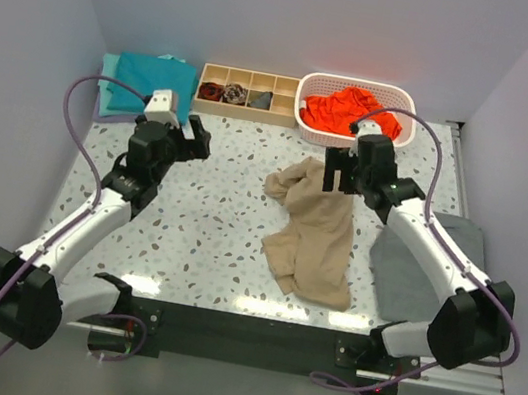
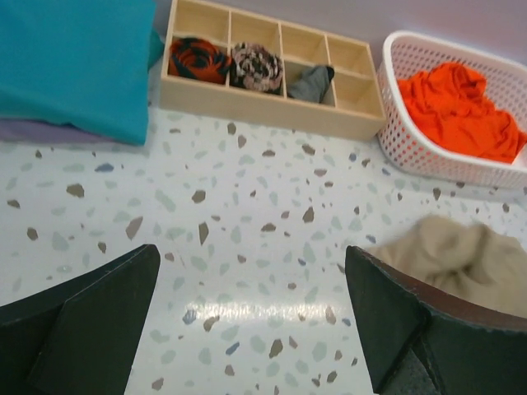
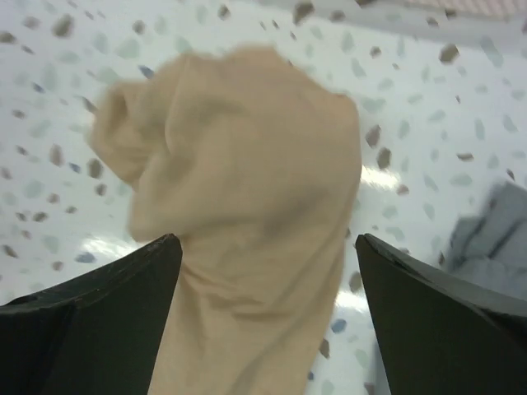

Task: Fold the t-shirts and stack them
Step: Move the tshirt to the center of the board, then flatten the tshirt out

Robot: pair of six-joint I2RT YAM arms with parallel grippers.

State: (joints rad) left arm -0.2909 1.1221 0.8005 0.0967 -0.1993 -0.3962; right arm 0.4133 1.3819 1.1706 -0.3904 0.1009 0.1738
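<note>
A crumpled tan t-shirt [image 1: 314, 231] lies on the table right of centre; it also shows in the right wrist view [image 3: 247, 206] and at the right edge of the left wrist view [image 2: 461, 255]. My right gripper [image 1: 340, 178] is open above the shirt's upper end, its jaws wide apart on either side of the cloth [image 3: 268, 313], not holding it. My left gripper [image 1: 192, 140] is open and empty over bare table [image 2: 251, 321]. A folded teal t-shirt [image 1: 146, 82] lies at the back left [image 2: 74, 58]. An orange-red t-shirt [image 1: 350, 109] lies in the white basket [image 2: 461, 107].
A white basket [image 1: 405, 130] stands at the back right. A wooden compartment tray [image 1: 283, 112] with rolled socks stands at the back middle [image 2: 272, 111]. A dark grey cloth [image 1: 424, 270] lies at the right edge [image 3: 494, 239].
</note>
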